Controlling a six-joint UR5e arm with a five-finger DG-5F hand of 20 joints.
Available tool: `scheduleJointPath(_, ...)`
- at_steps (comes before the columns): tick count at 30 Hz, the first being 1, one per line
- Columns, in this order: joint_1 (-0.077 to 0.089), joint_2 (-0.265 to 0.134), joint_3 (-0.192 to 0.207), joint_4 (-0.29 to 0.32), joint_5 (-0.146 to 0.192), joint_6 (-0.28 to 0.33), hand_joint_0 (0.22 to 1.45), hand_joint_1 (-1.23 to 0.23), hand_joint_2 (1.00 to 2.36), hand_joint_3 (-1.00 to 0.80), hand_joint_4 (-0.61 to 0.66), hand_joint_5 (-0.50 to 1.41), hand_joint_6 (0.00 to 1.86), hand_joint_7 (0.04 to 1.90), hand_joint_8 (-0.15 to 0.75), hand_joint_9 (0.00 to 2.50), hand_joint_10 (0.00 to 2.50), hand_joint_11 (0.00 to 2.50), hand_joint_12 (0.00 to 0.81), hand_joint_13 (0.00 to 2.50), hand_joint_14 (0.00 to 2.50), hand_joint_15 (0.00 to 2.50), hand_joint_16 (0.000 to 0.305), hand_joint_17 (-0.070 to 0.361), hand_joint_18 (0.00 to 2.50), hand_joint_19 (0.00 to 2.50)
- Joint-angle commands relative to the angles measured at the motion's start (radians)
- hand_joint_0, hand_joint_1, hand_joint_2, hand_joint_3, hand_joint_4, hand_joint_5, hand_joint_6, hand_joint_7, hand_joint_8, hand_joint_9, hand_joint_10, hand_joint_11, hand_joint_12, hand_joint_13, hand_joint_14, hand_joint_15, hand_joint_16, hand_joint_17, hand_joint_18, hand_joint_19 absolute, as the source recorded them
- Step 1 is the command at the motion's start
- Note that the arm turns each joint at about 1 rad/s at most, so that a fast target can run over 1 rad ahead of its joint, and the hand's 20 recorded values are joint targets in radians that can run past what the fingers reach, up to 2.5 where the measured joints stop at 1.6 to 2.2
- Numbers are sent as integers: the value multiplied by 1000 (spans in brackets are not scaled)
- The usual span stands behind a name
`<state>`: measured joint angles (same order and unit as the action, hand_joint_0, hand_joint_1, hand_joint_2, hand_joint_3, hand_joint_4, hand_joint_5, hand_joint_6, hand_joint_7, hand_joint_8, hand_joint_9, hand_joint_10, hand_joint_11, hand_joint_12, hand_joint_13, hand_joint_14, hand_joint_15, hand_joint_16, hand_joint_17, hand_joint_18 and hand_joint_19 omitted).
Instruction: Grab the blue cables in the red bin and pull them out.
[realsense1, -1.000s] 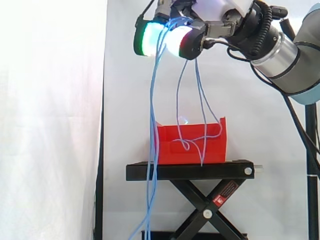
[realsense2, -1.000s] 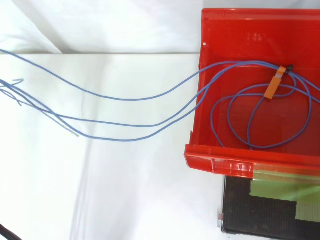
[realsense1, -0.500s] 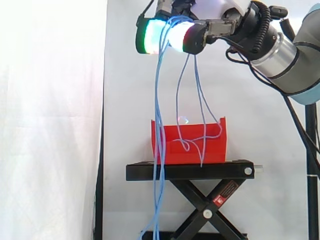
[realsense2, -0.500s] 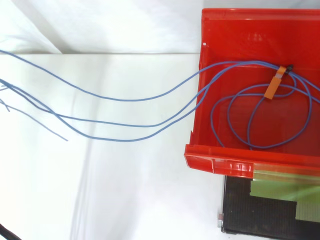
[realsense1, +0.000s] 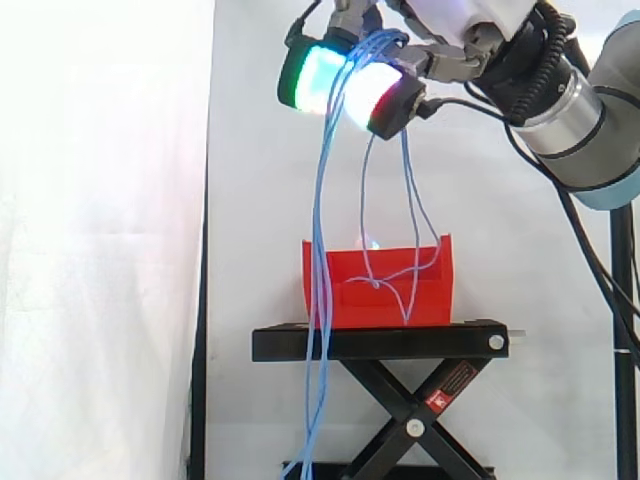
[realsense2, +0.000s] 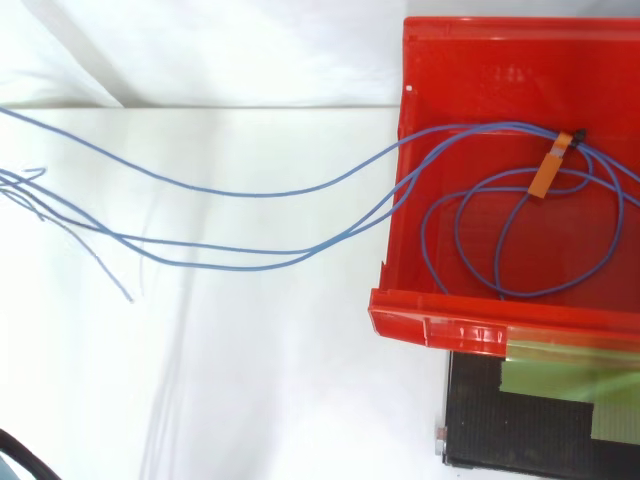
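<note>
Several blue cables (realsense1: 320, 250) pinched between curled fingers of hand (realsense1: 378, 98), high above red bin (realsense1: 430, 300). Free ends dangle beside bin, below its level; loops with orange tag (realsense2: 546, 172) lie inside bin. Light, limp, probably slick, tangle-prone. Best hold: bundled strands above bin, firm pinch.

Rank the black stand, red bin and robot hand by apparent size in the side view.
1. black stand, largest.
2. red bin and robot hand: which of them is larger is unsure, so they stay unranked.
</note>
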<state>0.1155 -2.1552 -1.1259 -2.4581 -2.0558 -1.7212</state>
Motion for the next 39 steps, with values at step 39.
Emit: scheduleJointPath(39,1,0,0,-154,327,461,845,-910,1000,-1000,70,678,735,405,333,307,2500,383,371,945,2500,378,45,100,1096,1159)
